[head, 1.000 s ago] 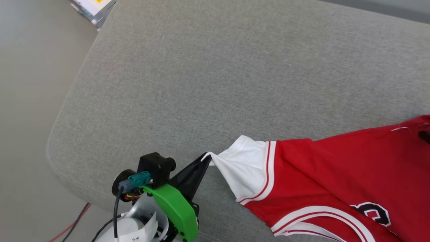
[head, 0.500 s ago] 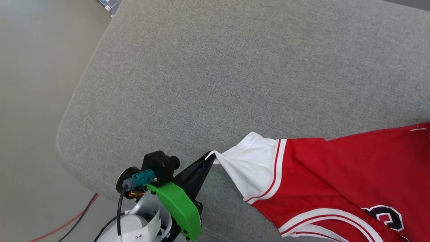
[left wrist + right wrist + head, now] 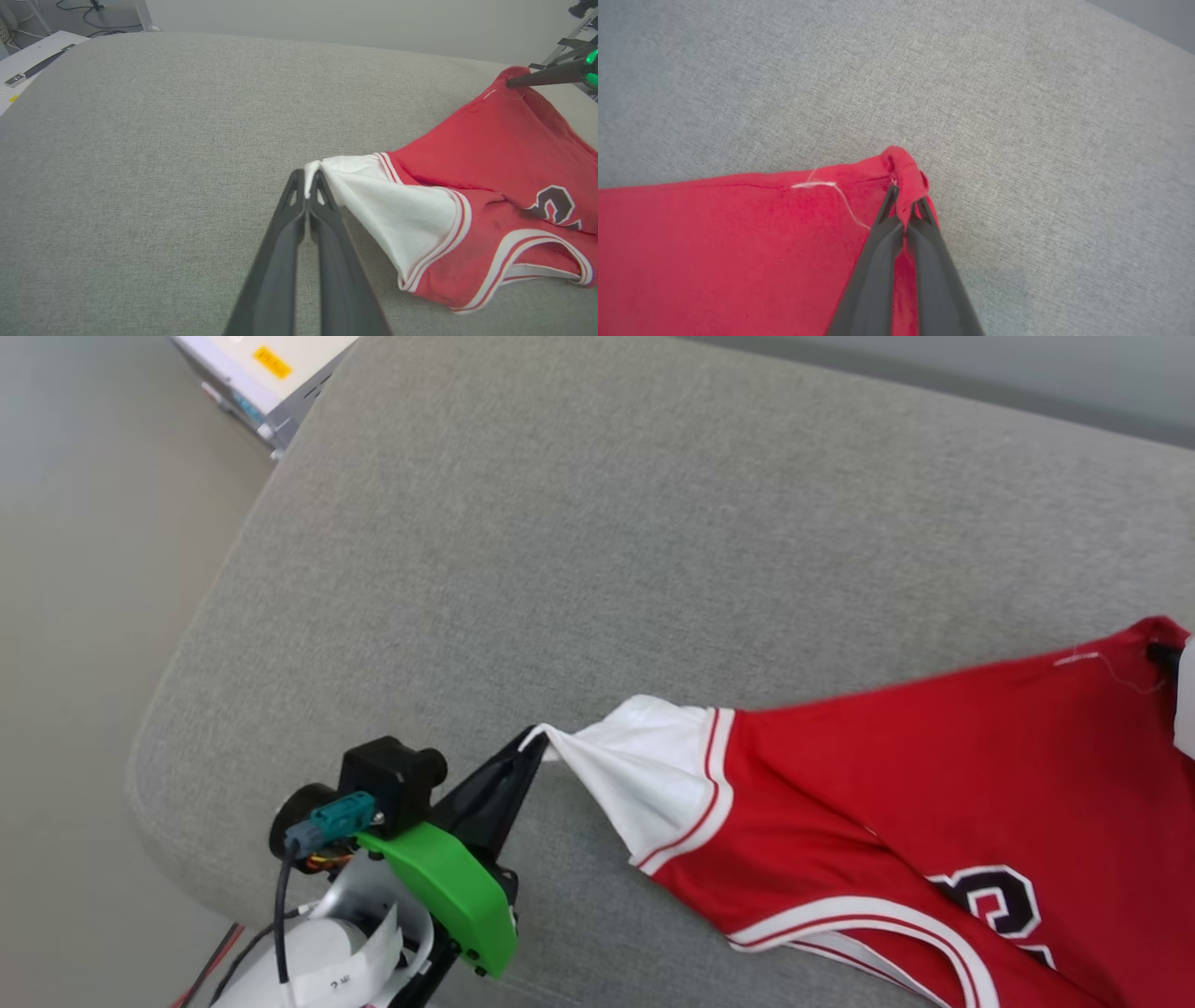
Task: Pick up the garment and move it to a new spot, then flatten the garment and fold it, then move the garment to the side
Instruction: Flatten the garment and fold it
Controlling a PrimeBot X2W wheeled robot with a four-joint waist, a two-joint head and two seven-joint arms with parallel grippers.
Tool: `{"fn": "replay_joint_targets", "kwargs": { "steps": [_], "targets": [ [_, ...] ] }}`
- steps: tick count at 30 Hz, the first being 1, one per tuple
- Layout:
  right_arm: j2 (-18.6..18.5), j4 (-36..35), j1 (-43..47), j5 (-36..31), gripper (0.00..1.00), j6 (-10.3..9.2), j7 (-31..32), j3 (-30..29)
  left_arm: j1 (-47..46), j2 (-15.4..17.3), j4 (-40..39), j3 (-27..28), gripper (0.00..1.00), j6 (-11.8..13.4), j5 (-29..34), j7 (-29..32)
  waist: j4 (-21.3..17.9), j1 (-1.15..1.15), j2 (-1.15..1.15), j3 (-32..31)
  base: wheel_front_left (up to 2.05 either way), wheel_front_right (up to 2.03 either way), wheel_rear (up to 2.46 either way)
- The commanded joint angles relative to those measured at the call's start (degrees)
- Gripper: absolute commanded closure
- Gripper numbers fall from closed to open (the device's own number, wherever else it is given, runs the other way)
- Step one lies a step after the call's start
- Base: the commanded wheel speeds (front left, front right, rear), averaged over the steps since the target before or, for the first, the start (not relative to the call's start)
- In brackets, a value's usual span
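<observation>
Right gripper (image 3: 903,205) has closed, now pinching the garment (image 3: 887,775) by a red corner; left gripper (image 3: 307,175) pinches the white sleeve tip (image 3: 569,742). Garment lies on grey cushion (image 3: 560,569), long axis left-right between grippers; black numeral (image 3: 994,901) partly visible, unreadable

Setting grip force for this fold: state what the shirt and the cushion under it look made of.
The shirt: soft matte cloth, probably synthetic sports knit; it bunches into folds where pinched, and a thread hangs loose at its red corner. The cushion: grey woven upholstery, matte and flecked, likely padded, judging by its rounded edge.
</observation>
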Motion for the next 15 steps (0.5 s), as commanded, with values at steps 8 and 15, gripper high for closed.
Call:
{"fn": "replay_joint_targets", "kwargs": {
  "steps": [8,15],
  "targets": [
    [-1.3,-3.5,-2.2,2.9,1.0,-0.04,-8.1,0.3,0.5,2.3,-4.5,4.0,1.0,3.5,1.3,-2.3,-7.9,0.0,0.39,-8.9,0.0,0.0,0.0],
    [-1.7,-10.1,-2.2,3.3,1.0,-0.04,-11.3,1.1,1.4,2.0,-8.6,10.0,1.0,6.6,-0.4,-7.4,-12.5,0.0,0.39,-12.5,0.0,0.0,0.0]
  ]
}}
